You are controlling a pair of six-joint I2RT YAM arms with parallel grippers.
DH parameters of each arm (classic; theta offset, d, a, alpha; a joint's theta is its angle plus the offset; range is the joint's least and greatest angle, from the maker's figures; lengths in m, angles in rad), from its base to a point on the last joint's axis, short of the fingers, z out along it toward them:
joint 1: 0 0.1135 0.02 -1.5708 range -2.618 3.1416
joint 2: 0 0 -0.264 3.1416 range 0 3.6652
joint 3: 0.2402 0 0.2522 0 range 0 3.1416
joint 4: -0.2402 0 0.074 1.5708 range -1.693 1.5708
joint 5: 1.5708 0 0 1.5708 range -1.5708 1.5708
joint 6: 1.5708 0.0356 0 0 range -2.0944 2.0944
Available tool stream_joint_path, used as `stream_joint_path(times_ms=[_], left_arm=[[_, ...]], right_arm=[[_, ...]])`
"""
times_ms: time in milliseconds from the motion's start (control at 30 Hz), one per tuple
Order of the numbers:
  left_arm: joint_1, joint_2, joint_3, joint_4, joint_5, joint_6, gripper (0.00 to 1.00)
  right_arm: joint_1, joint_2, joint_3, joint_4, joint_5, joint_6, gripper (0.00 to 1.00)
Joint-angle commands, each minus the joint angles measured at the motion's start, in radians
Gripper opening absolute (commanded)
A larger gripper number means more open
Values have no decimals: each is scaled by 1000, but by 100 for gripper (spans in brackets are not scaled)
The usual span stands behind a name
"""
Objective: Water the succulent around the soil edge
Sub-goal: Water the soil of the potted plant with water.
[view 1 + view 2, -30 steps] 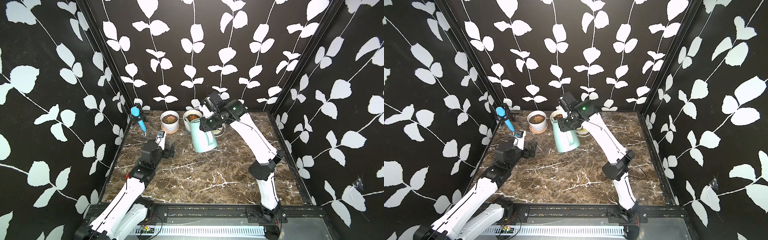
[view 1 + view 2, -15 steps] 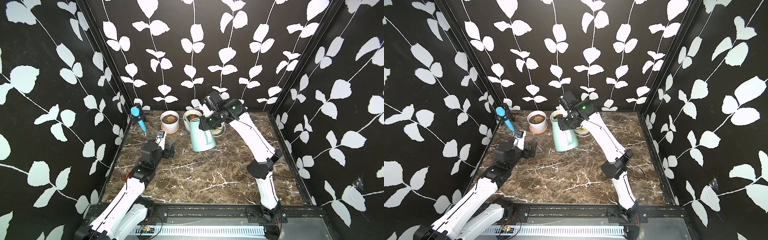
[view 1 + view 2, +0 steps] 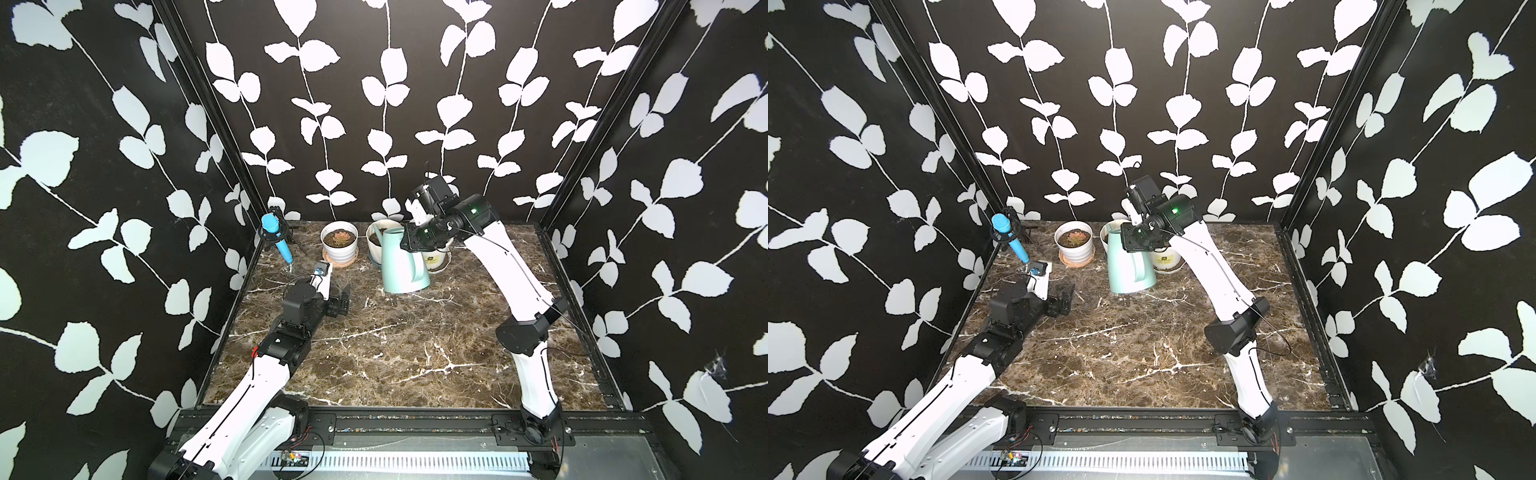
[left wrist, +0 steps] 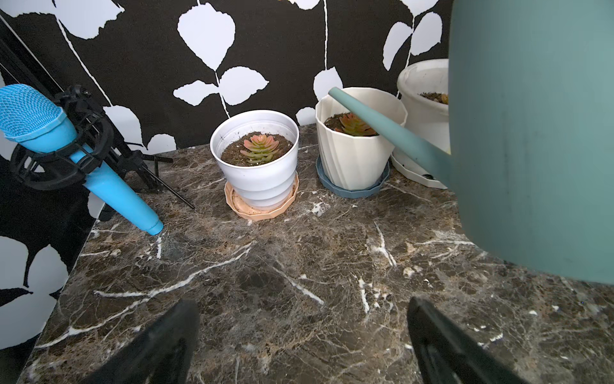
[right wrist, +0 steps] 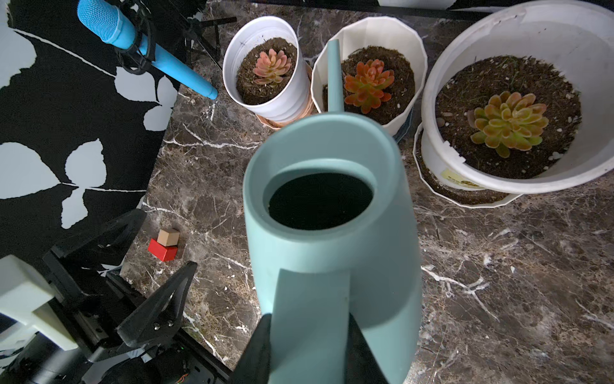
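Observation:
A teal watering can (image 3: pixel 401 266) (image 3: pixel 1129 266) (image 5: pixel 332 199) hangs tilted, low over the marble, with my right gripper (image 3: pixel 410 242) (image 5: pixel 310 329) shut on its handle. Its spout (image 5: pixel 334 73) (image 4: pixel 382 128) reaches over the left rim of the middle cream pot (image 5: pixel 372 30) (image 3: pixel 374 243), beside that pot's orange succulent (image 5: pixel 367 84). No water shows. A white ribbed pot (image 3: pixel 339 249) (image 4: pixel 255 173) with a pink succulent (image 5: pixel 272 66) stands to its left. A large white pot (image 5: pixel 518 30) with a green succulent (image 5: pixel 508 123) stands to the right. My left gripper (image 3: pixel 343 301) (image 4: pixel 302 309) hangs open and empty well above the marble.
A blue microphone (image 3: pixel 276 237) (image 4: pixel 50 133) on a black stand leans at the back left corner. A red and a tan block (image 5: pixel 166 246) lie by the left wall. Patterned walls close three sides. Each pot sits on a saucer.
My right gripper has carried the watering can slightly up and back, toward the pots. The left arm has not moved.

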Motion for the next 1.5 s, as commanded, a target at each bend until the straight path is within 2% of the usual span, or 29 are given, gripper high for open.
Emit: stream_joint_path(times_ms=[0, 867, 1467], left_arm=[[-4, -18, -10, 27, -3, 8, 99], [-5, -14, -11, 27, 1, 7, 99], [-7, -17, -12, 26, -3, 9, 99]], right_arm=[[-11, -5, 34, 81, -15, 18, 0], [-52, -31, -46, 95, 11, 9, 0], [-75, -118, -167, 101, 47, -23, 0]])
